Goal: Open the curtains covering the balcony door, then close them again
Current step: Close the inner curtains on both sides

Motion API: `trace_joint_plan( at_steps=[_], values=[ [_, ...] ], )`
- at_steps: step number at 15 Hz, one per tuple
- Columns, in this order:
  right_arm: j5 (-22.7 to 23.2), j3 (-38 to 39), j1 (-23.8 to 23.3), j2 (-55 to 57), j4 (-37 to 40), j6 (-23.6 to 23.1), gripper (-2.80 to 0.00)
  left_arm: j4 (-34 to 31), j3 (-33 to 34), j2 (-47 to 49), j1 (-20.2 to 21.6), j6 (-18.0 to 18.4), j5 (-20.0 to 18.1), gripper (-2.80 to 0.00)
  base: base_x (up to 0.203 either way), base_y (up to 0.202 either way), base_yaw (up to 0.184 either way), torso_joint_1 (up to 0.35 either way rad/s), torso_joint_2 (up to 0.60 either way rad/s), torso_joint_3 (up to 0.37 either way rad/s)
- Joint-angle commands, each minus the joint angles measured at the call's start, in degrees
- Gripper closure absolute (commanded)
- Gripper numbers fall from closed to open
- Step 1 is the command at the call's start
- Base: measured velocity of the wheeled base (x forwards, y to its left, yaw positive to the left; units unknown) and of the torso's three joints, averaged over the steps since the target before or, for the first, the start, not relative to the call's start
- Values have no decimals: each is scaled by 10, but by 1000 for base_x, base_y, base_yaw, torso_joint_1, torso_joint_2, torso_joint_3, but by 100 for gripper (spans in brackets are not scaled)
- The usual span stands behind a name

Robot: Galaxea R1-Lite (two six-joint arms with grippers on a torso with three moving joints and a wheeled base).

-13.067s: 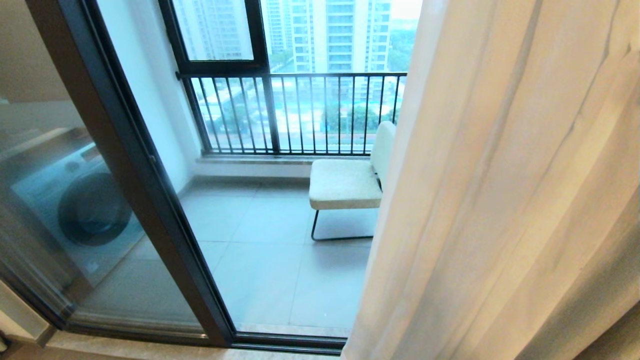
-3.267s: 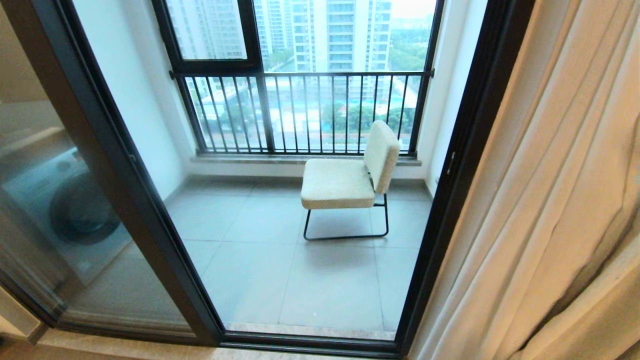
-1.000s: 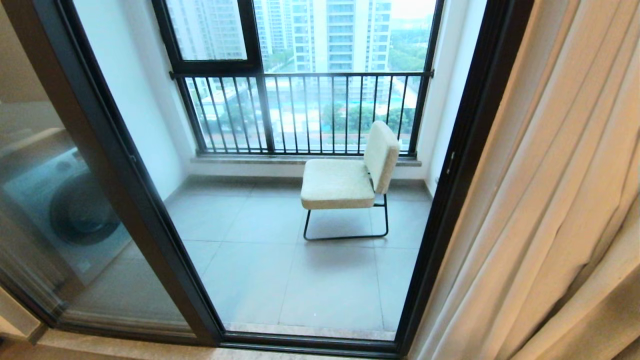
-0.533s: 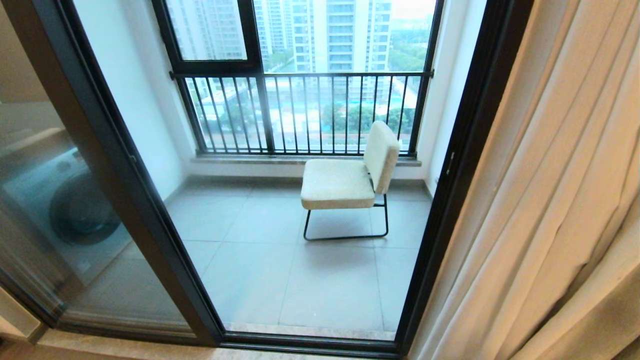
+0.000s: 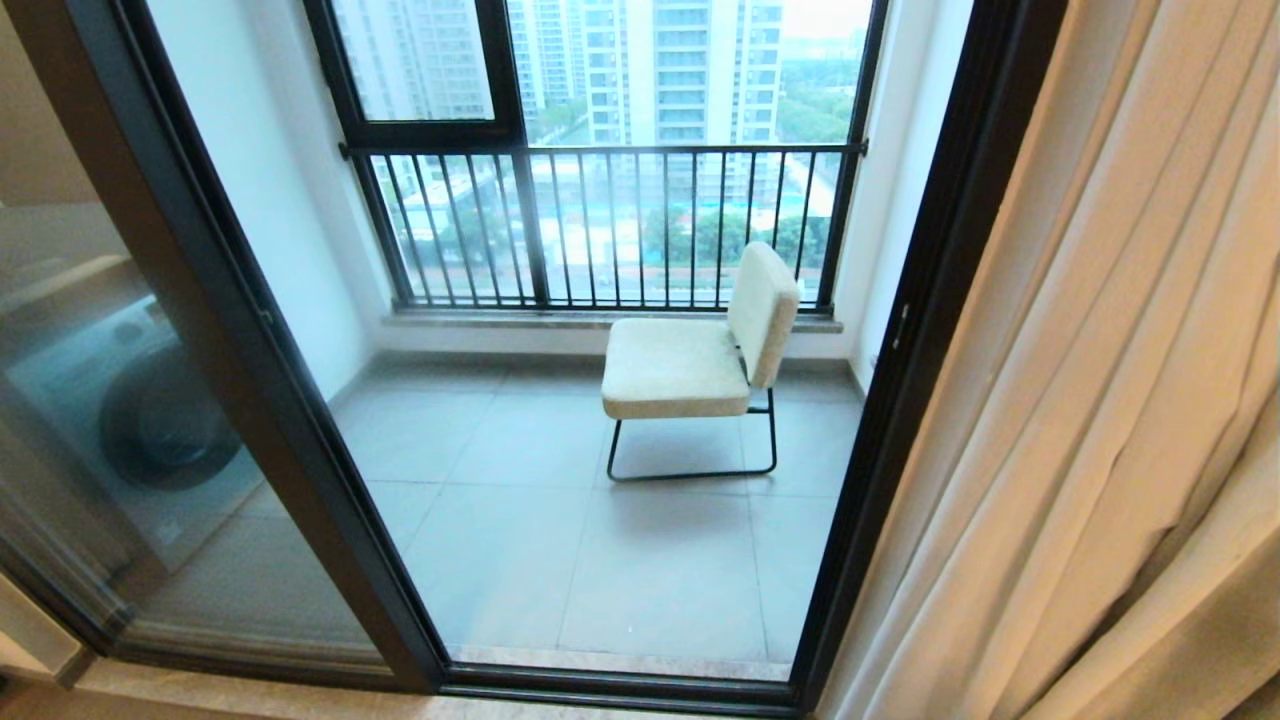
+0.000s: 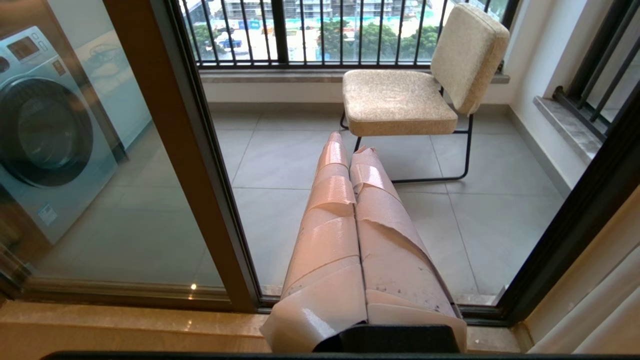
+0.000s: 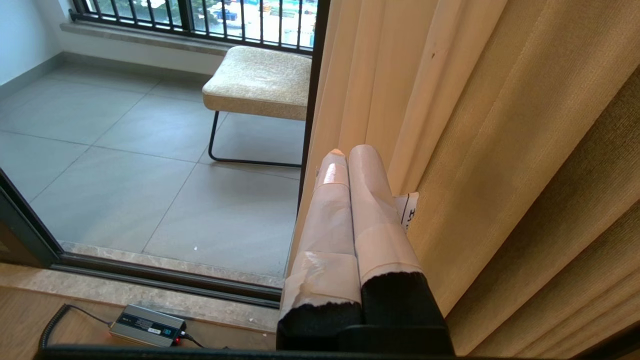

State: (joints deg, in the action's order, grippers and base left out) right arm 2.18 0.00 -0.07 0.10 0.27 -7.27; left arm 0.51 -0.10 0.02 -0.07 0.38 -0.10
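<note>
The cream-beige curtains [image 5: 1100, 400] hang bunched at the right, clear of the balcony door's black frame [image 5: 930, 300]. Through the door I see the balcony. Neither gripper shows in the head view. In the left wrist view my left gripper [image 6: 350, 145] is shut, its taped fingers pressed together with nothing between them, low in front of the door's track and pointing at the balcony. In the right wrist view my right gripper [image 7: 350, 152] is shut and empty. It lies right beside the curtains' [image 7: 475, 125] folds, next to the door frame [image 7: 312, 100].
A cream chair [image 5: 690, 360] stands on the balcony tiles before the black-barred railing window [image 5: 600, 220]. A washing machine [image 5: 150, 420] shows behind the left glass pane. A small power box [image 7: 147, 325] with a cable lies on the floor by the stone threshold [image 5: 600, 660].
Since the earliest frame the curtain has gone to the right, baring the door's right frame and the whole chair. Over the last second nothing visibly changes in the head view.
</note>
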Motion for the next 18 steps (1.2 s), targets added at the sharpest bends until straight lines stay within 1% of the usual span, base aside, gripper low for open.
trace_joint_plan(
  at_steps=[1,7,10,13,14,16,18],
  values=[
    [0,0,0,-1,0,0,0,0,0,0,0,0,0,0,0,0,0,0,0,0],
    [0,-1,0,-1,-2,-7,0,0,0,0,0,0,0,0,0,0,0,0,0,0],
    [0,-18,0,16,-4,-5,0,0,0,0,0,0,1,0,0,0,0,0,0,0],
    [4,-65,-1,66,-30,-2,0,0,0,0,0,0,0,0,0,0,0,0,0,0],
    [14,-87,-2,90,-44,-2,0,0,0,0,0,0,0,0,0,0,0,0,0,0],
    [42,-134,-14,143,-73,0,0,0,0,0,0,0,0,0,0,0,0,0,0,0],
    [79,-200,-40,200,-92,1,0,0,0,0,0,0,0,0,0,0,0,0,0,0]
  ],
)
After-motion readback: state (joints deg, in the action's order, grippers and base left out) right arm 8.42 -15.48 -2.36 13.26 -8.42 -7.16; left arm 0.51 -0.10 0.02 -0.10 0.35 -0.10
